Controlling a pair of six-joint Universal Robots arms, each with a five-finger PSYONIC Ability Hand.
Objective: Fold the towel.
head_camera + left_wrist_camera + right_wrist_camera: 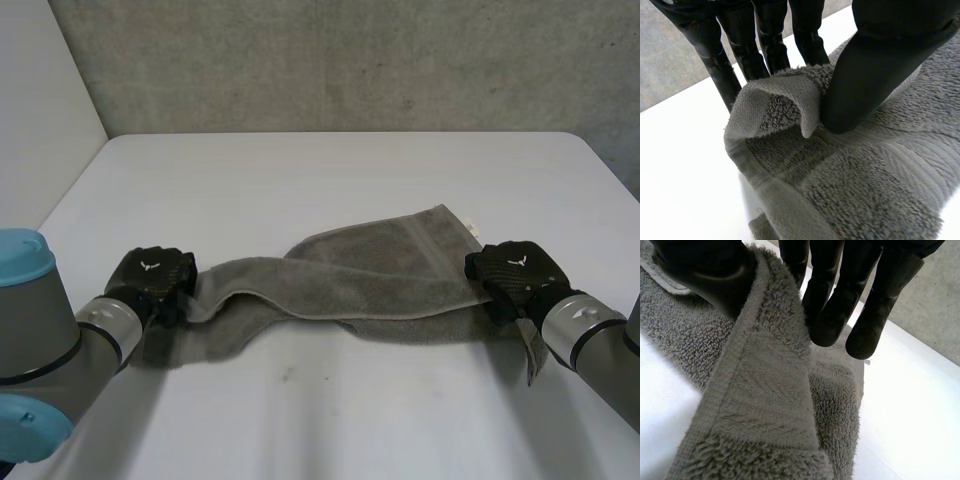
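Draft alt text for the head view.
A rumpled grey towel stretches across a white table, its left end gripped by the robot's left hand and its right end by the right hand. A concrete wall runs behind the table.

My table (330, 180), one towel (390, 285) on it.
The white top spans the frame's middle; the grey towel lies rumpled in a long strip across the lower middle.
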